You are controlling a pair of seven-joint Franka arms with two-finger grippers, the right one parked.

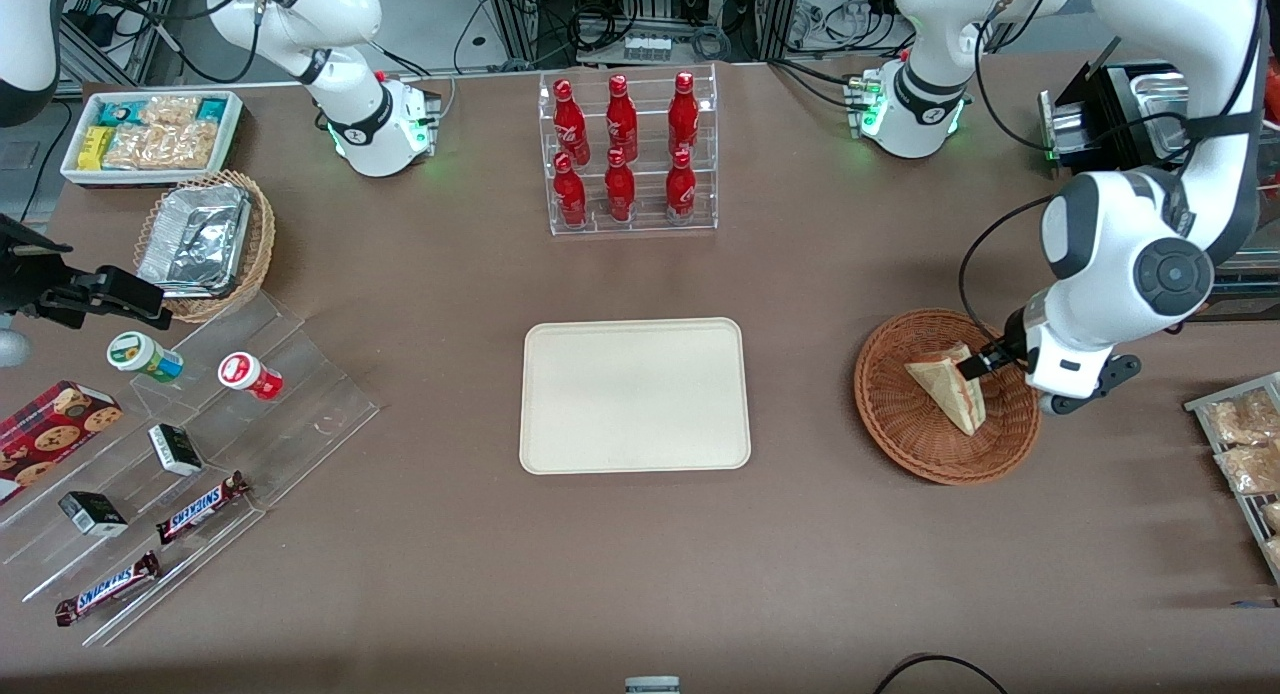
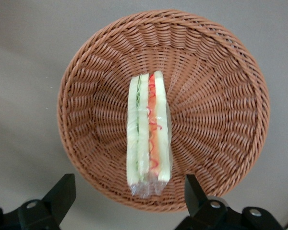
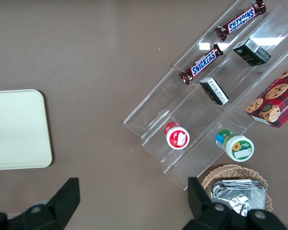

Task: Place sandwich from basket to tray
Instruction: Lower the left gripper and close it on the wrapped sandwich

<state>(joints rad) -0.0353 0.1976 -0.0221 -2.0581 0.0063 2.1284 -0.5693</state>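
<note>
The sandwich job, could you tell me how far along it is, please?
Nothing is moved yet: the sandwich lies in the basket and the tray holds nothing. In hand: the gripper hovers open over the sandwich, fingers either side, not closed. Left: grasp, lift, carry to the tray, release.

Basket [image 2: 216,105]: woven wicker, rough. Sandwich [image 2: 149,134]: glossy clear wrap. Tray [image 1: 634,395]: matt, smooth. Gripper [image 2: 129,201] above basket: black, matt.
</note>
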